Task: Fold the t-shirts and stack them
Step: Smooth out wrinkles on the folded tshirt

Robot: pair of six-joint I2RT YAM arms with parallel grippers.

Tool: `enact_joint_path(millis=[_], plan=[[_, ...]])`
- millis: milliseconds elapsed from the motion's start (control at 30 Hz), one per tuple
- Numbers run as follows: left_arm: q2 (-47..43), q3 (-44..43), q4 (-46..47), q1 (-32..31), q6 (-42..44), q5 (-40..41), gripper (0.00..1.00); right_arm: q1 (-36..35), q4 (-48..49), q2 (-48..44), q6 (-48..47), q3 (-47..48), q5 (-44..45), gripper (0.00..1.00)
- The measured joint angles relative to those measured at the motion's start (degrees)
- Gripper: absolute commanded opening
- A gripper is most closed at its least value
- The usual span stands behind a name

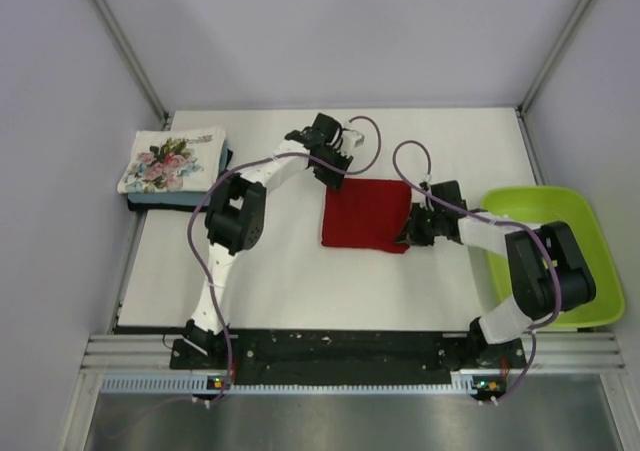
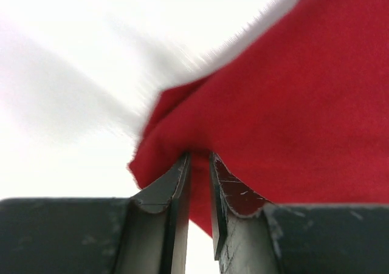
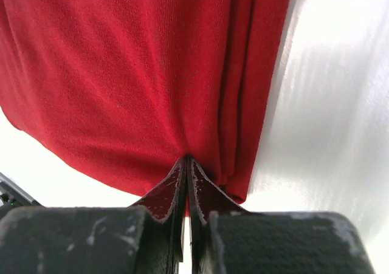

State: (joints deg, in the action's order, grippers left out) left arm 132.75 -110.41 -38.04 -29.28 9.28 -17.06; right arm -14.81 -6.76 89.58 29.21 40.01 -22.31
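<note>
1. Pinching red t-shirt [image 1: 365, 214], middle of surface [image 1: 280, 291]: left end effector [image 1: 337, 178] clenched on its far-left corner, right end effector [image 1: 413, 233] on its near-right corner.
2. Risk: shallow pinches slip on lift, so folded layers splay.

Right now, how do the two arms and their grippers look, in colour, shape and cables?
Both arms look alike: the left arm and right arm have white links and bulky black joints. A thin purple cable runs along each. The left gripper and right gripper are black, with scratched wedge-shaped fingers.
</note>
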Motion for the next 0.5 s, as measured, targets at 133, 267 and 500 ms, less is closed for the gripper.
enact_joint_path(millis=[133, 267, 500], plan=[[1.01, -3.02, 0.48, 0.72, -0.5, 1.97, 0.23, 0.46, 1.18, -3.34, 1.11, -3.52, 0.7, 0.0], [2.25, -4.09, 0.17, 0.76, -0.74, 2.8, 0.33, 0.46, -1.73, -7.19, 1.42, -5.33, 3.02, 0.13], [-1.18, -2.62, -0.63, 0.98, -3.34, 4.94, 0.53, 0.68, -13.51, -10.32, -1.07, 1.92, 9.14, 0.45]])
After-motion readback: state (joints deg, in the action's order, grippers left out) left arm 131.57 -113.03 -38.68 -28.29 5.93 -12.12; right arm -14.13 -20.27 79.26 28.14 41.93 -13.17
